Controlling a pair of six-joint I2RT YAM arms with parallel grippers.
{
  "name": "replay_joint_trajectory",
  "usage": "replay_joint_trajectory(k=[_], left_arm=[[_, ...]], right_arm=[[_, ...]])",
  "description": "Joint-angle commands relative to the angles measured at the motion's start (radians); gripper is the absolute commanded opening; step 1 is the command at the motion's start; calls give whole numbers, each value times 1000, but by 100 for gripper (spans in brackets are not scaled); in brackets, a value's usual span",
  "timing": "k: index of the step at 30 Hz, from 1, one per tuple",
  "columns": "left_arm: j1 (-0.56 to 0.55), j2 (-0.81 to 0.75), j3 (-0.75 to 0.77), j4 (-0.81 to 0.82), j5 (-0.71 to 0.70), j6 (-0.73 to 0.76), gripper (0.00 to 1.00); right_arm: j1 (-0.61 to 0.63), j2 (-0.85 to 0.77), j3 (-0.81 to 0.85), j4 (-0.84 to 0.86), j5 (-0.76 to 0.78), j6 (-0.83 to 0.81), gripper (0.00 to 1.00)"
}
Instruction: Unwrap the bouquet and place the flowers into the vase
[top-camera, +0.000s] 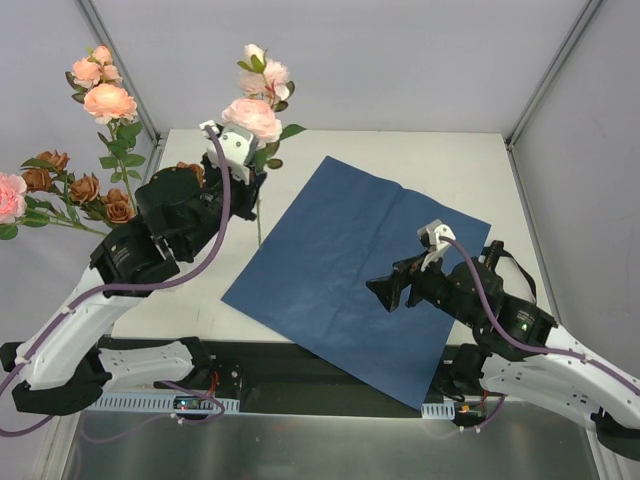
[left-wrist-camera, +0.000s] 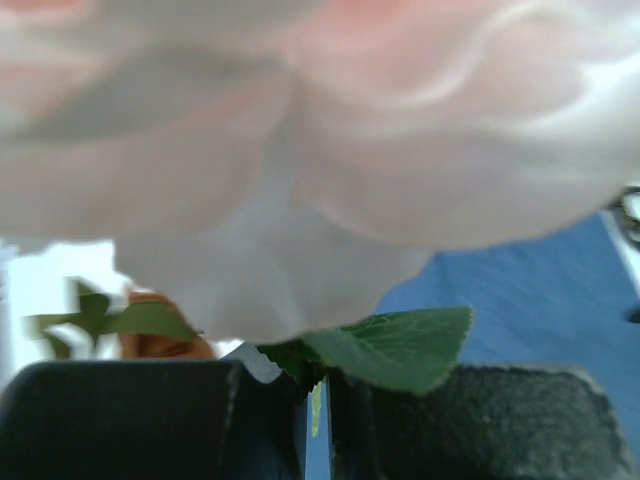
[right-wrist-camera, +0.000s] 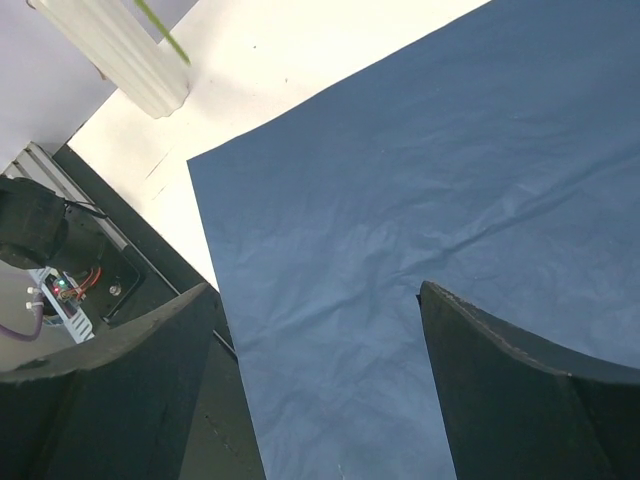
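Pink rose (top-camera: 252, 118) is sitting just above the left gripper (left-wrist-camera: 316, 425), and the two fingers are pressing together on its thin green stem; in the wrist view the pale petals are filling everything over the fingers. Below the gripper, in the top view, a thin green line (top-camera: 259, 222) is hanging down toward the table (top-camera: 450, 170), and I take it for the lower part of this same stem, so the long axis is running roughly up and down. The other flowers (top-camera: 108, 100), pale pink and rust-orange, are spreading out to the left of this gripper; what is holding them I cannot tell.

The vase (right-wrist-camera: 125, 55) is showing only in the right wrist view, well ahead and to the left of the right gripper (right-wrist-camera: 315, 295), with a green stem near its base. In the top view the left arm is probably covering it. The right gripper's jaws are standing wide apart with nothing between them, over the blue paper (top-camera: 350, 260), which is lying flat and unfolded.

The left arm looks nearer to the vase, so the coming move probably depends on bringing the stem's lower end over the rim.
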Motion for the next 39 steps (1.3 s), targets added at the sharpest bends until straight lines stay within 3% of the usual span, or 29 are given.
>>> replay_joint_trajectory(k=[1,4,12,21,23,26,31,39], left_arm=[[21,-5,9,90,-235,305,0],[47,-29,-14,169,-270,402,0],[74,-195,-224,601,-286,651,0],[82,-275,-244,667,-414,780,0],[82,-305,-221,606,-411,696,0],[82,-338,-147,386,-355,469,0],[80,-376,-82,224,-351,216,0],[82,-342,159,-167,-296,65,0]], right_arm=[[4,-27,-14,-19,29,22,85],[4,-38,-14,-31,32,25,85],[2,-88,-14,-65,43,39,85],[2,-114,-18,-97,50,61,85],[4,-119,-21,-97,50,65,85],[4,-124,-21,-97,52,67,85],[4,-114,-18,-101,53,70,85],[4,-116,-26,-118,69,84,85]])
